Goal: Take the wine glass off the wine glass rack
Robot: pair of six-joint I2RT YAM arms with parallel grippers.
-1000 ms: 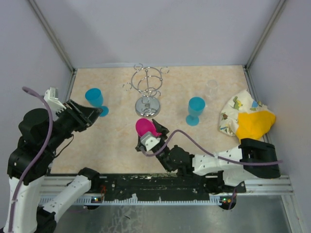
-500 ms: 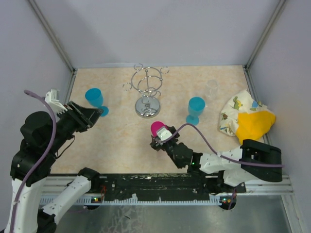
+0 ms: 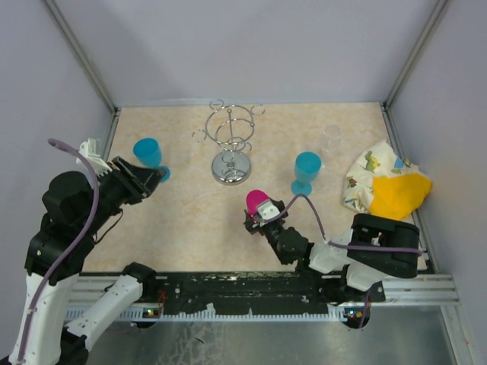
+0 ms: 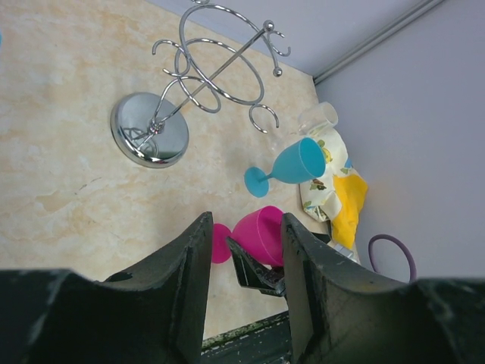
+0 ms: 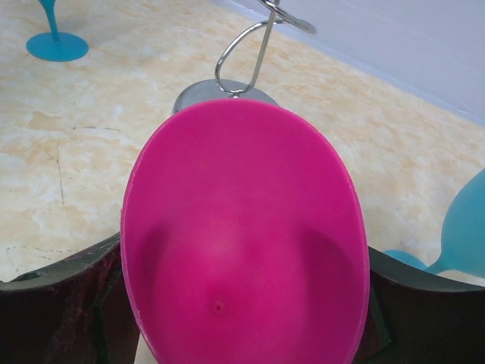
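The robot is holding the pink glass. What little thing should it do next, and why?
Probably lower the pink glass gently until its foot rests on the table, then let go. The right gripper is shut on the bowl. The glass is already off the rack and upright over bare table. I cannot tell if the foot touches down yet.

Marbled table (image 3: 183, 220): wine glass rack (image 3: 230, 169), two blue glasses (image 3: 148, 152) (image 3: 307, 169), cloth (image 3: 371, 173)

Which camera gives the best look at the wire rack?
Left wrist: the rack is largest there, with base, post and loops all clear. Top external shows it whole but smaller, from above. Right wrist shows only part of its base and wire behind the pink glass.
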